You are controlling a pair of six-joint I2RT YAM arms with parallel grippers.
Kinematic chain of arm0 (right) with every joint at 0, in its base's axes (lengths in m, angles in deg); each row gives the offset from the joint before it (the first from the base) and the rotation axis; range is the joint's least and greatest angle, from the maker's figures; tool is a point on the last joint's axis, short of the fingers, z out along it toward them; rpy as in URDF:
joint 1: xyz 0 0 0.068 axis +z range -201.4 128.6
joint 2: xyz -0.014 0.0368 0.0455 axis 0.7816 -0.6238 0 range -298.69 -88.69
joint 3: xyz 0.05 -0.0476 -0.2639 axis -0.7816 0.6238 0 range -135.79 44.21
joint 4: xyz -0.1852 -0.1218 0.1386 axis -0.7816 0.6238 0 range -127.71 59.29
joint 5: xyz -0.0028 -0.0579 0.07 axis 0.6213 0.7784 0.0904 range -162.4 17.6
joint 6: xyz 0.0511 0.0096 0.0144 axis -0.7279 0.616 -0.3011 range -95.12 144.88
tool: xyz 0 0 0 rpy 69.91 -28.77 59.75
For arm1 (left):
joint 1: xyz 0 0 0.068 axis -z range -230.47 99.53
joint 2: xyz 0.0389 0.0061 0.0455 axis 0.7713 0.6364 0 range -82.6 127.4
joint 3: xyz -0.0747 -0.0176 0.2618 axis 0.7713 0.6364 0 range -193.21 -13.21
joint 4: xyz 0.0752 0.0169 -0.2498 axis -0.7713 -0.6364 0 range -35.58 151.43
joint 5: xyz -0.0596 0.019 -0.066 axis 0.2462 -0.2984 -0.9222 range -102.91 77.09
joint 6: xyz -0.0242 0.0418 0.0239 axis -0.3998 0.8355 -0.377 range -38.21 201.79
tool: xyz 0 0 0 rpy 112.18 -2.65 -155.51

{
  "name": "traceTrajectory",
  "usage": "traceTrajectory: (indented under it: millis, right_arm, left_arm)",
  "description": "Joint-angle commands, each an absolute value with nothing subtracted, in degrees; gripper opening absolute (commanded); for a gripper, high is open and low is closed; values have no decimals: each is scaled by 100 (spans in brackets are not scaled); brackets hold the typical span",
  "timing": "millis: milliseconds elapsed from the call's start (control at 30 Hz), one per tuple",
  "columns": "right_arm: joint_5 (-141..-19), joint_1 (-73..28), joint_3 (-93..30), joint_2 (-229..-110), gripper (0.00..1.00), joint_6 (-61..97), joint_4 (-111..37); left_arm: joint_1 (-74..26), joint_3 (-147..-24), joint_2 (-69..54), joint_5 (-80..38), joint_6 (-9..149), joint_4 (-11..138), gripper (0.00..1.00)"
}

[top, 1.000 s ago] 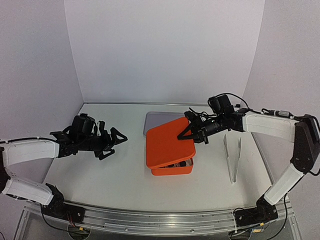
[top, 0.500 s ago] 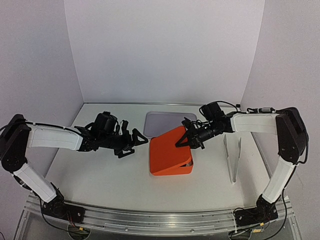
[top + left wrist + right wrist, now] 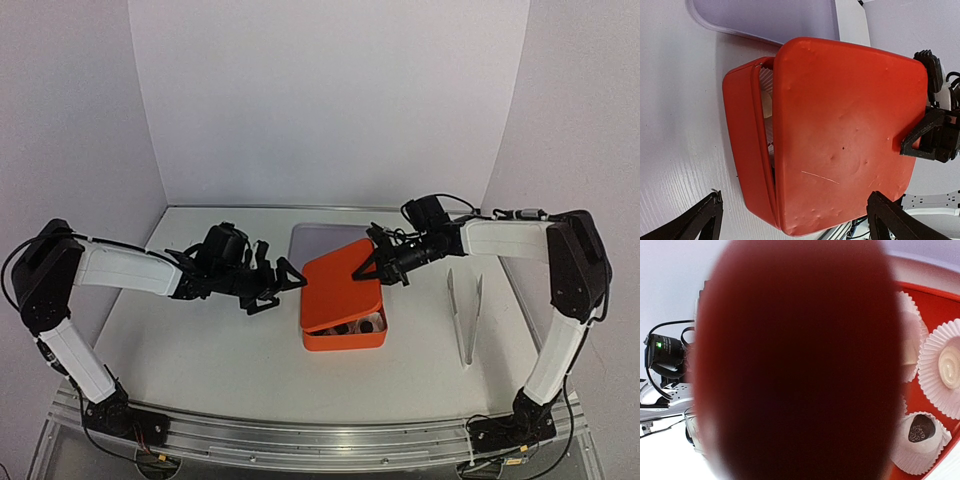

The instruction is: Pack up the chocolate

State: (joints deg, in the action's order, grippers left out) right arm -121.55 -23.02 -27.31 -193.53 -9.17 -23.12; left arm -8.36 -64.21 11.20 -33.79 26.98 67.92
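An orange box [image 3: 345, 338] stands mid-table. Its orange lid [image 3: 340, 282] lies tilted over it, with the right side raised. My right gripper [image 3: 372, 262] is shut on the lid's far right edge; it also shows in the left wrist view [image 3: 930, 137]. The lid [image 3: 800, 365] fills the right wrist view as a dark red blur. Beside it, inside the box [image 3: 940, 300], a cream chocolate [image 3: 950, 362] and a dark chocolate [image 3: 921, 427] sit in white paper cups. My left gripper [image 3: 285, 283] is open and empty at the box's left side, with the lid [image 3: 845, 130] just beyond its fingers [image 3: 890, 215].
A pale grey tray [image 3: 318, 240] lies right behind the box and shows in the left wrist view [image 3: 765, 17]. White tongs [image 3: 465, 315] lie on the table to the right of the box.
My left gripper has moved right, up to the box's left side. My right gripper has brought the lid down over the box, where it now lies flatter.
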Motion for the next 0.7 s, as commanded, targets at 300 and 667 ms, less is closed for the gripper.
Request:
traceTrajectory:
  millis: [300,667]
  right_arm:
    - [-12639,-2512,-2790,-19519,0,-963,-2405]
    - [-12775,-2505,-2930,-19291,0,-1288,-2528]
  left_arm:
    - [-801,-7088,1778,-3443,2905,6737,96]
    - [-794,-7124,1860,-3584,2861,6983,96]
